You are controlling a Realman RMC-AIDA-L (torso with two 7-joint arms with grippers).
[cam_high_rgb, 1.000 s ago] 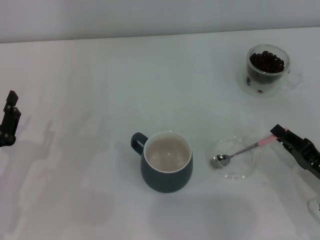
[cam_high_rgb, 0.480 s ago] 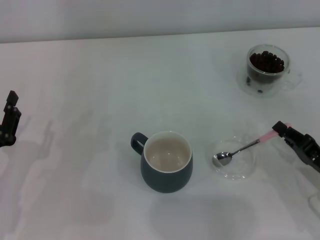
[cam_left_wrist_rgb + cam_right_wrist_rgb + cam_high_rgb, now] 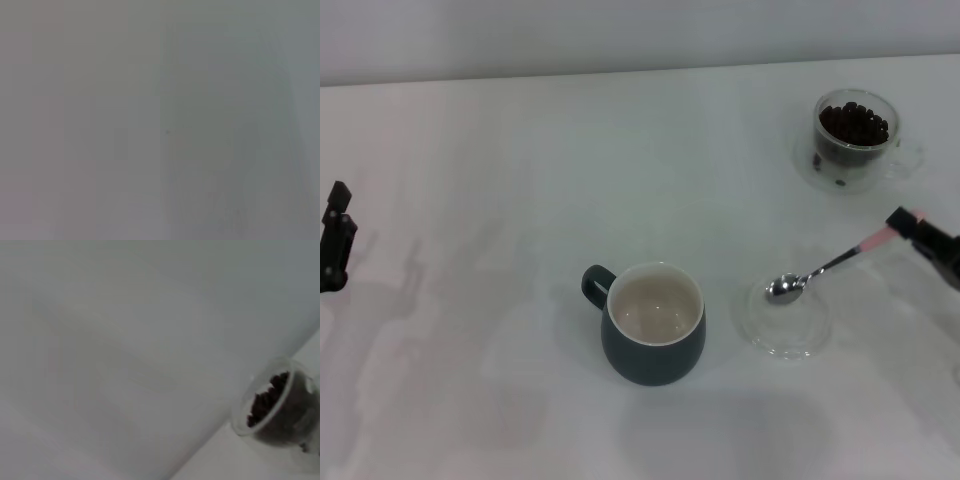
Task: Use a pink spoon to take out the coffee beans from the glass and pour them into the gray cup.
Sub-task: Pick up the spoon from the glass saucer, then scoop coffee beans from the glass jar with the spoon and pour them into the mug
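Observation:
My right gripper point(image 3: 910, 224) at the right edge of the head view is shut on the pink handle end of the pink spoon point(image 3: 825, 270). The spoon slants down to the left, its shiny empty bowl lifted just above a flat clear dish point(image 3: 783, 318). The glass point(image 3: 853, 140) with coffee beans point(image 3: 855, 122) stands at the back right, beyond the gripper; it also shows in the right wrist view as the glass point(image 3: 277, 407) with its beans point(image 3: 265, 400). The gray cup point(image 3: 654, 322) with a cream inside sits at front centre, left of the dish. My left gripper point(image 3: 335, 240) rests at the far left edge.
The white table point(image 3: 520, 160) runs back to a pale wall. The clear dish lies between the gray cup and my right arm. The left wrist view is a blank grey blur.
My right gripper has lifted and drawn back to the right with the spoon. The spoon's bowl has risen out of the clear dish and shifted toward the glass. The left arm has not moved.

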